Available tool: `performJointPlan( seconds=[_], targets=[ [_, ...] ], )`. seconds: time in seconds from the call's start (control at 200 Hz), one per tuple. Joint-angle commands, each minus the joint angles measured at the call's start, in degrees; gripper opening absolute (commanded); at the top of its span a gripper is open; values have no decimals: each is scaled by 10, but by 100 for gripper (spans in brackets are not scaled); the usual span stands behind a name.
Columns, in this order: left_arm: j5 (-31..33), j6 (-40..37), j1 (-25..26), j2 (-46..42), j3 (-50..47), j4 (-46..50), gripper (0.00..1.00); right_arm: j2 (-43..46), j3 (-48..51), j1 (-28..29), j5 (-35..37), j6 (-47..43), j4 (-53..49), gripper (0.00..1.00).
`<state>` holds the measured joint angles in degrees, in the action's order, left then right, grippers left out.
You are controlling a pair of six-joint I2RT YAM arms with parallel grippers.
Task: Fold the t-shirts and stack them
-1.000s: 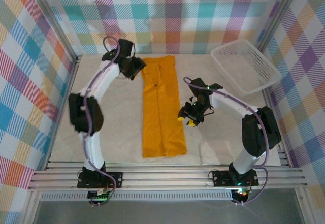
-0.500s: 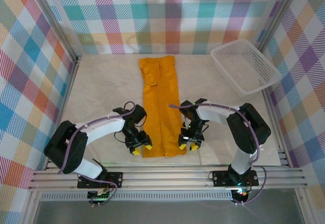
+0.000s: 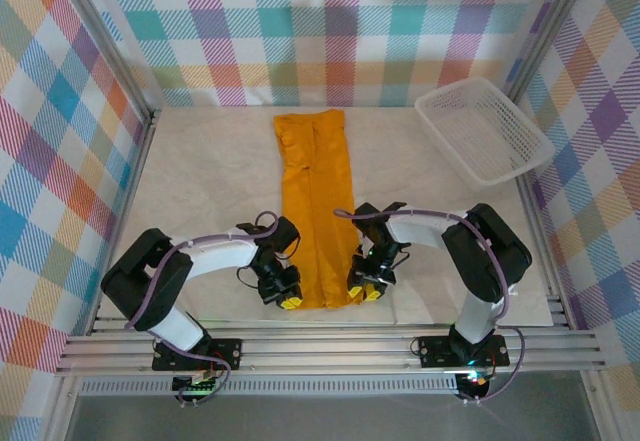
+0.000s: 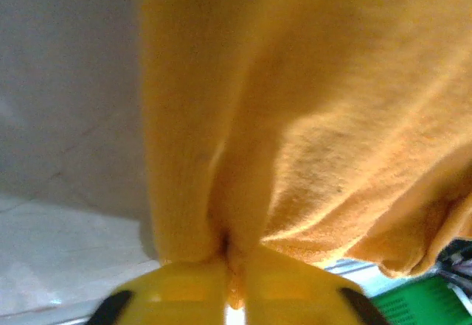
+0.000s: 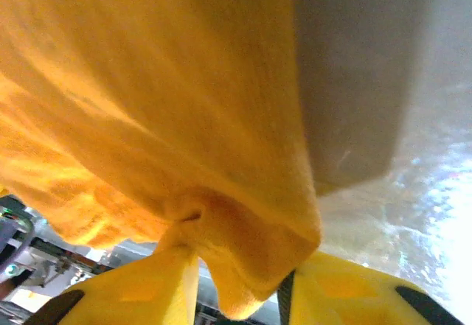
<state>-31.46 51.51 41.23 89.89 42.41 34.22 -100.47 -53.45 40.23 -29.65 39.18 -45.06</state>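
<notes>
holds the t-shirt (image 3: 315, 201) by its 6 o'clock hem, left gripper (image 3: 290, 300) clamped on cloth and right gripper (image 3: 362, 294) still closing on it; stretches lengthwise toward 12.

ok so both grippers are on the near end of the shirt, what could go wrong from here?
1. The right gripper is closing on a bunched wad of the shirt rather than a flat edge, so the cloth may slip out on the lift.
2. The left gripper pinches a much thinner fold, so the two corners may rise unevenly and skew the fold.
</notes>
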Motion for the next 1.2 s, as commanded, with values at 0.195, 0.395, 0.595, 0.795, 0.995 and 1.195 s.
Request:
performJointPlan(
  seconds=[0.195, 0.395, 0.595, 0.795, 0.995, 1.195],
  targets=[
    [25, 17, 6, -71, -40, 29, 0, 46, 13, 5, -15, 31, -17, 0],
    [68, 68, -10, -183, 0, 51, 0, 97, -31, -2, 3, 42, -71, 0],
    [83, 76, -79, -171, 72, 25, 0, 82, -128, -50, 20, 56, -75, 0],
    [105, 42, -169, -69, 172, 2, 0, -9, -264, -103, 44, 55, -65, 0],
    [105, 8, -229, 62, 279, -30, 0, -130, -414, -146, 54, 50, -50, 0],
    [109, -18, -256, 160, 375, -36, 0, -243, -566, -170, 76, 33, -86, 0]
  ],
)
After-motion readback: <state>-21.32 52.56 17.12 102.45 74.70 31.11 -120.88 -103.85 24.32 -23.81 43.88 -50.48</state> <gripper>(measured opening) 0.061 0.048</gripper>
